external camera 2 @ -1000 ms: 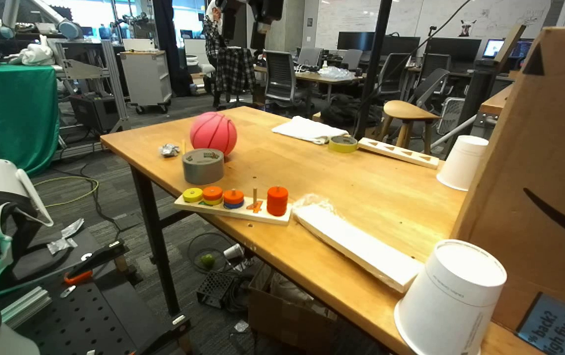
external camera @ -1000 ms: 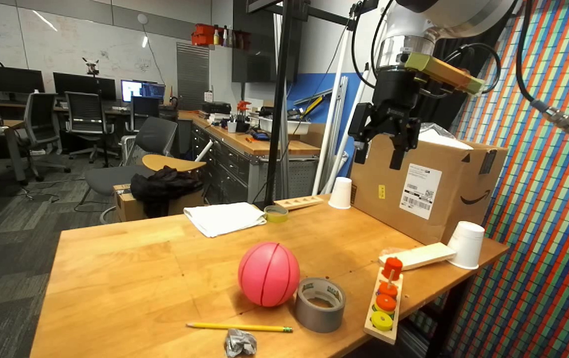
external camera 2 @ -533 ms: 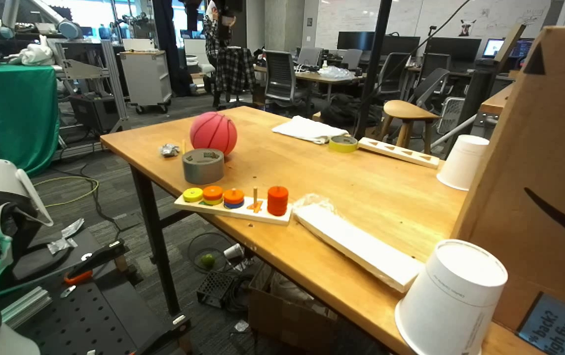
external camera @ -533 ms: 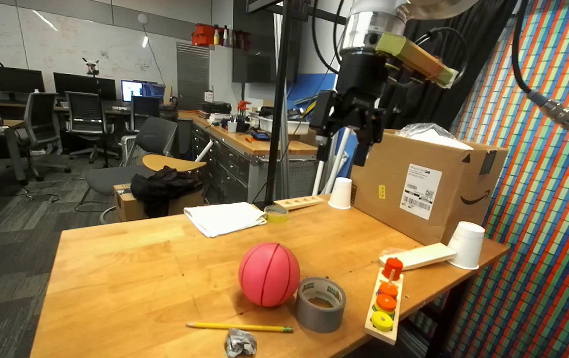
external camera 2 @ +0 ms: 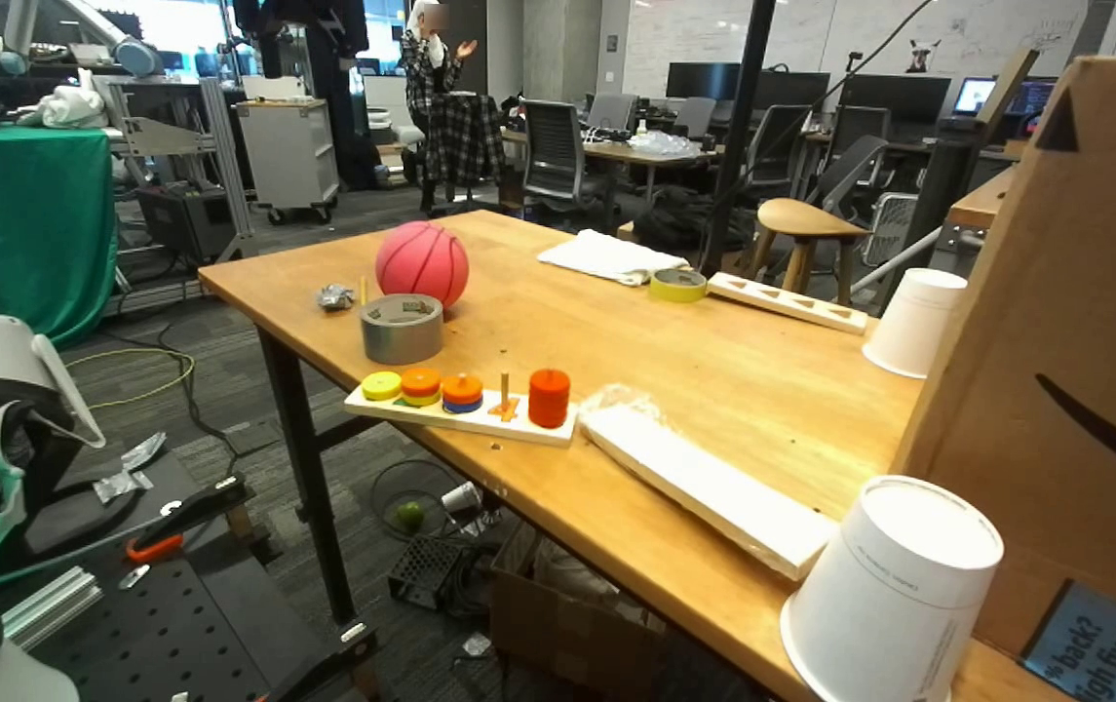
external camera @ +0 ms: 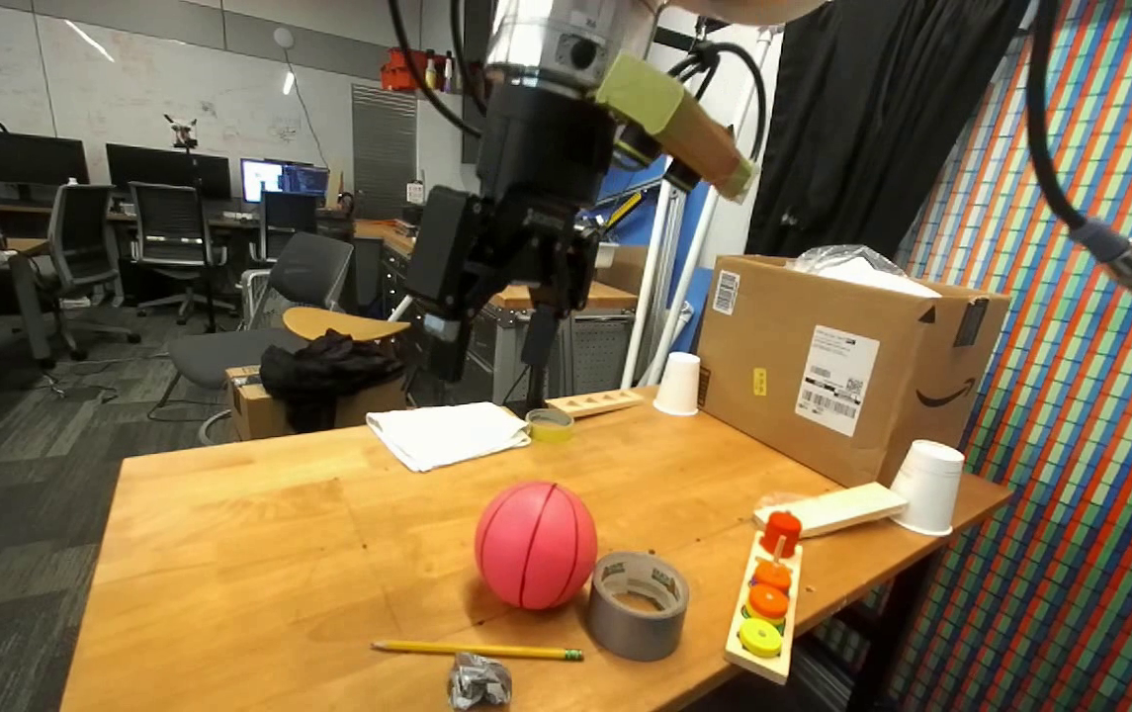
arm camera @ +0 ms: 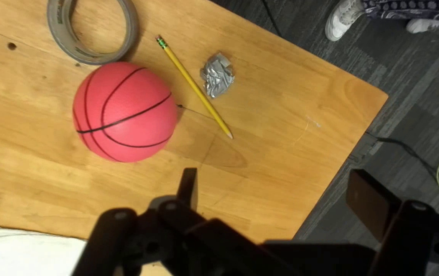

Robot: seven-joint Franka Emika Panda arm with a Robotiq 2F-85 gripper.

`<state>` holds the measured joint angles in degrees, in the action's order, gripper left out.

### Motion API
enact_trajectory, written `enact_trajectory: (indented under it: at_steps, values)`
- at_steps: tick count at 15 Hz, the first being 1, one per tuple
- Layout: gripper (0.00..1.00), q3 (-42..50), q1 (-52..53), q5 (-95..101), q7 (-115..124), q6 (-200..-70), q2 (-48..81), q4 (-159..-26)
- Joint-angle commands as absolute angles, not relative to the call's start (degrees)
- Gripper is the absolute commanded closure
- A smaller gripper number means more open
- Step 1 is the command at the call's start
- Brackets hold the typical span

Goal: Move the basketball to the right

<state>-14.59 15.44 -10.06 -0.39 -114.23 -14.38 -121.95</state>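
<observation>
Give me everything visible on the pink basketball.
The pinkish-red basketball is round, with thin dark seams curving over it and no dents showing; the surface looks matte, perhaps rubber or plastic. It rests on the wooden tabletop, beside the grey duct tape roll; whether the two touch can't be told. The yellow pencil lies near it, apart. The pincer is open above the table, not touching the basketball.

Robotics lab, part office; robot arm point(external camera: 546, 35); whiteboard point(external camera: 150, 99); monitors point(external camera: 7, 156); office chairs point(external camera: 168, 225); wheeled cart point(external camera 2: 285, 151)
</observation>
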Motion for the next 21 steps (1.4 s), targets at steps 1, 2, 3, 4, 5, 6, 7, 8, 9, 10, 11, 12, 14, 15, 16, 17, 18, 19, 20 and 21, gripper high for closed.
enact_trajectory:
  at_steps: [1,2,3,4,5,6,7,8,9,10,11,12,14,15,16,17,18,19,20,21]
  values:
    - [0.00,-14.0,16.8,-13.1,-7.9,-116.9,-10.0,-121.8]
    - [0.00,-13.8,16.7,-13.8,-9.4,-117.0,-8.7,-121.9]
    - [0.00,-13.5,16.6,-15.2,-11.6,-116.9,-7.9,-122.2]
    - [0.00,-13.3,16.3,-16.1,-13.3,-116.4,-6.4,-121.9]
    - [0.00,-13.0,16.1,-17.1,-15.2,-115.5,-5.6,-121.9]
    - [0.00,-12.7,15.8,-18.5,-17.0,-114.7,-4.6,-121.7]
    - [0.00,-12.4,15.5,-19.5,-18.6,-114.4,-3.9,-122.0]
    - [0.00,-12.2,15.2,-20.7,-20.2,-114.2,-3.1,-122.1]
    - [0.00,-12.0,14.8,-21.6,-21.7,-113.9,-2.5,-122.2]
    - [0.00,-11.7,14.4,-22.4,-23.1,-114.1,-1.7,-122.2]
    - [0.00,-11.6,14.0,-22.9,-24.0,-113.9,-1.0,-122.0]
    - [0.00,-11.5,13.6,-23.3,-24.7,-113.6,-0.3,-121.7]
    - [0.00,-11.2,12.7,-24.1,-26.4,-113.5,1.2,-121.5]
    - [0.00,-11.1,12.4,-24.4,-26.9,-113.2,1.8,-121.3]
    - [0.00,-11.0,11.9,-25.1,-27.7,-113.0,2.6,-121.1]
    - [0.00,-11.0,11.5,-25.8,-28.3,-112.8,3.2,-120.9]
    - [0.00,-10.9,11.1,-26.5,-29.1,-112.4,3.8,-120.6]
    - [0.00,-11.0,10.7,-27.2,-29.9,-112.0,4.4,-120.3]
    - [0.00,-11.0,10.3,-27.5,-30.5,-111.5,5.2,-119.8]
    - [0.00,-11.0,9.9,-27.7,-31.2,-111.1,5.6,-119.4]
